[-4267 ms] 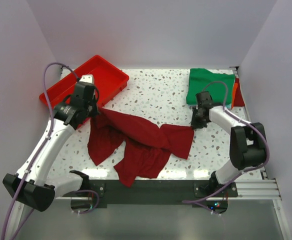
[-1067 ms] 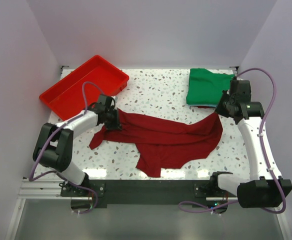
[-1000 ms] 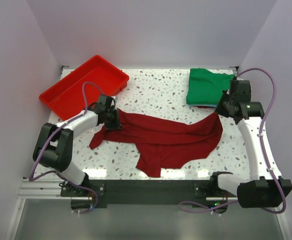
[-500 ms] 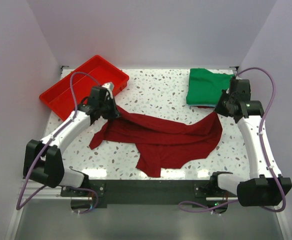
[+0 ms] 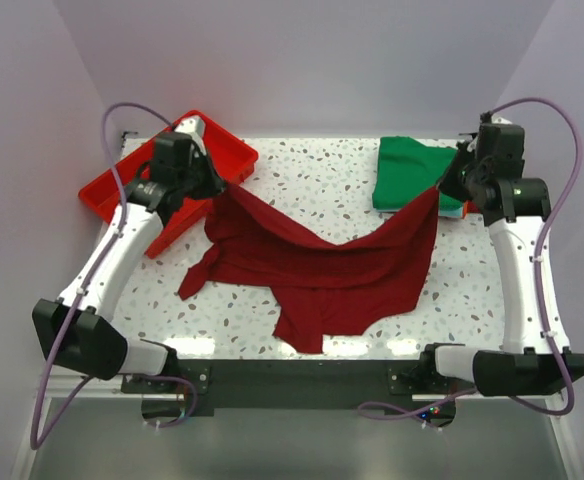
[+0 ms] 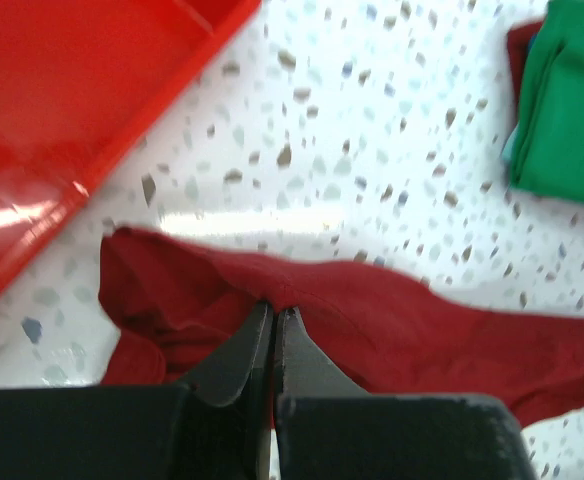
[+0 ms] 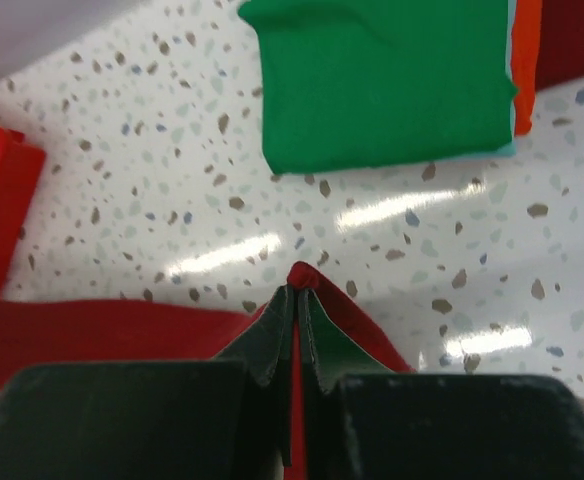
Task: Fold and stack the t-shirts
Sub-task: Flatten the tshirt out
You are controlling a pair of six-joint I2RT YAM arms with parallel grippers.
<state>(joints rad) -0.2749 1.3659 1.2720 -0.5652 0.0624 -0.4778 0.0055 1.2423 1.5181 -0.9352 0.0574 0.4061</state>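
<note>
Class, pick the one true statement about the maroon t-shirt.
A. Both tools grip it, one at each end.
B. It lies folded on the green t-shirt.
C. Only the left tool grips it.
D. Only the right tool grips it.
A: the left tool and the right tool are each shut on an edge of the maroon t-shirt.

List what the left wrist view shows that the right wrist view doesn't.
Only the left wrist: the left gripper shut on one end of the maroon t-shirt. Only the right wrist: the right gripper shut on its other end, and an orange t-shirt edge. Both: the green t-shirt, the red tray, the speckled table.
</note>
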